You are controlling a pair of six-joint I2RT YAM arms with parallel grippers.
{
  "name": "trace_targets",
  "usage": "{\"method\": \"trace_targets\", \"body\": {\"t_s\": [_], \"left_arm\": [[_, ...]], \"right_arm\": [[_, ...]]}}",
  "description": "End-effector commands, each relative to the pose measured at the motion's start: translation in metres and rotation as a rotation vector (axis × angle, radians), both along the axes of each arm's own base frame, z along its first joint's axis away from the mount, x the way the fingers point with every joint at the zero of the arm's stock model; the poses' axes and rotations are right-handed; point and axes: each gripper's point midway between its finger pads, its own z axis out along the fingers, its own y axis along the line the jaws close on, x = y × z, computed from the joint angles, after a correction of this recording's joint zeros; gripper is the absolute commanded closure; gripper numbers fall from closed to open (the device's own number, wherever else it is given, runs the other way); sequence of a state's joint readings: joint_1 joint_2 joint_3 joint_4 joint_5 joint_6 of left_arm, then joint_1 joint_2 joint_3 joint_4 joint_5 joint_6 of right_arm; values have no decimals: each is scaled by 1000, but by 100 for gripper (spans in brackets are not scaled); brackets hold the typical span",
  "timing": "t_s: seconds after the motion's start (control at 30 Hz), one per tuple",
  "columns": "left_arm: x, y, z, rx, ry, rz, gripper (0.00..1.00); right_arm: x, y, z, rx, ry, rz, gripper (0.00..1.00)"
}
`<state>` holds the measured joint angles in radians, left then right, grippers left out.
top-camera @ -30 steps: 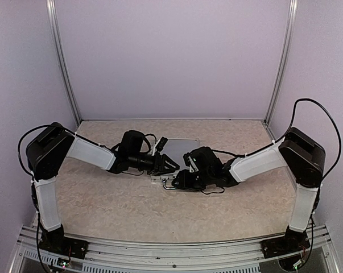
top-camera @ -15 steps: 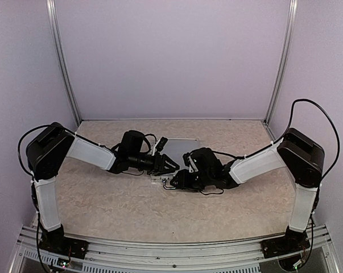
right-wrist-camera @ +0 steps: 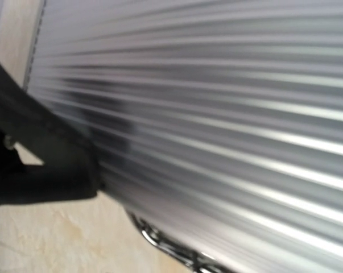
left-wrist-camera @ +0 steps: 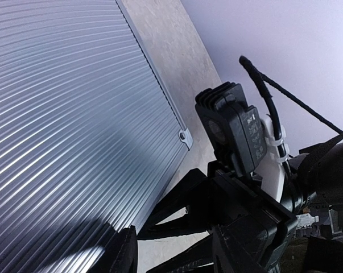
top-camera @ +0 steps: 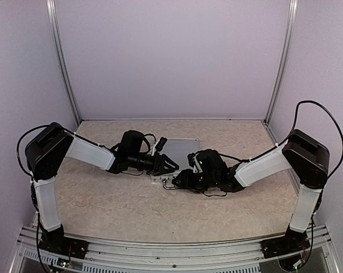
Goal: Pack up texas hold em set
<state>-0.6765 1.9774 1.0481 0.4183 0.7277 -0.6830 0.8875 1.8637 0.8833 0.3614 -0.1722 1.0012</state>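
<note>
Lilac walls close in a mottled beige table (top-camera: 103,199), and the case (top-camera: 181,143) lies flat at the centre of the top view. Its lid is down, and only a pale strip of it shows behind the two wrists. Both arms reach in low from the bottom corners and meet over its near edge. That is probably where the lid needs pressing or a catch needs fastening.

The left gripper (top-camera: 170,165) points right across the case's near-left part. Its jaws look parted in a shallow V with nothing visible between them, so I read it as released. In its wrist view the ribbed silver lid fills the left half of the frame, and the right arm's wrist camera (left-wrist-camera: 234,133) stands just beside it at centre right.

The right gripper (top-camera: 178,181) sits just below and right of it, at the case's front edge. It is buried under its own wrist and cables, so I cannot tell whether it is clenched or free. Its wrist view is motion-blurred: ribs run across the frame, a dark shape of uncertain origin sits at the left, and a chrome fitting (right-wrist-camera: 165,247) at the bottom may be a latch or a hinge.

No cards, chips or dice show anywhere, so they are presumably inside. Whether the lid is latched cannot be made out.
</note>
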Motion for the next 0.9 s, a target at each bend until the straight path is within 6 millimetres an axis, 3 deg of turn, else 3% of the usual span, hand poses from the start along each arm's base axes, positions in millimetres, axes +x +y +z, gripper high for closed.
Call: {"method": "trace_targets", "body": {"t_s": [0.0,0.37,0.7,0.87], "left_arm": [[-8,14,-27,86,67,20,55],[-8,14,-28,88,67,20,55],[-7,13,-27,87,68,20,55],[-8,13,-27,87,68,18,55]], "right_arm": [[6,0,18,54,-18,-25,54],[10,3,-9,-47,5,-17,54],[10,0,-13,-108,-11,-28,54],[5,11,-11,-50,1,12,54]]}}
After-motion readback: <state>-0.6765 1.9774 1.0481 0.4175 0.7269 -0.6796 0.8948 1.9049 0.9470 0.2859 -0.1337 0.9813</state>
